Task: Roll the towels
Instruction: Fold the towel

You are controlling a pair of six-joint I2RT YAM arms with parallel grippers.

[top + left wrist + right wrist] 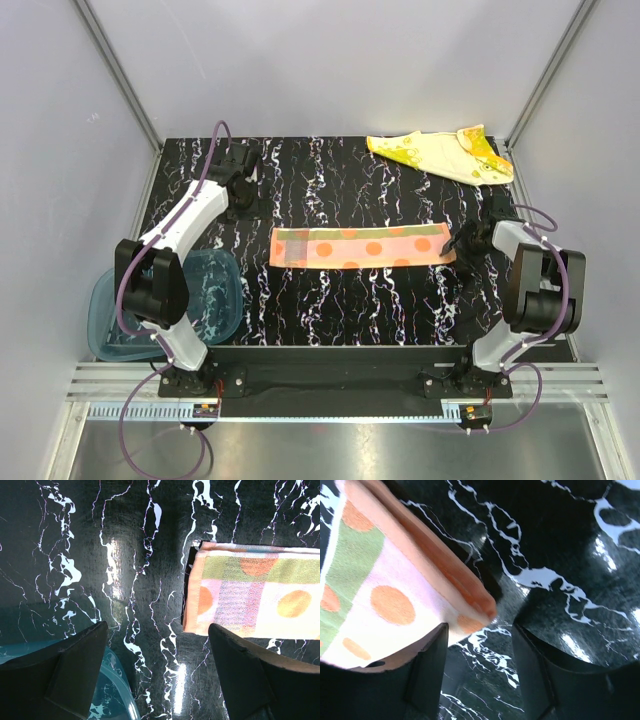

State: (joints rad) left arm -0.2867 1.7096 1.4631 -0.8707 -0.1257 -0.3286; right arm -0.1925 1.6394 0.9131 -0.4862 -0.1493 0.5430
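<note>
The orange-pink towel [362, 246] lies folded into a long flat strip across the middle of the table, with orange dots and green bands. My right gripper [458, 243] sits low at the strip's right end. In the right wrist view, that gripper [480, 627] is open, and the towel's corner [470, 612] lies between its fingers, not pinched. The yellow towel [445, 153] lies crumpled at the back right. My left gripper [245, 198] hovers at the back left, open and empty [157, 626], with the strip's left end [250, 595] ahead of it to the right.
A translucent teal-blue tray [210, 290] sits at the table's left edge beside the left arm, and its rim [107, 700] shows under the left finger. Grey walls enclose the black marbled table [330, 310] on three sides.
</note>
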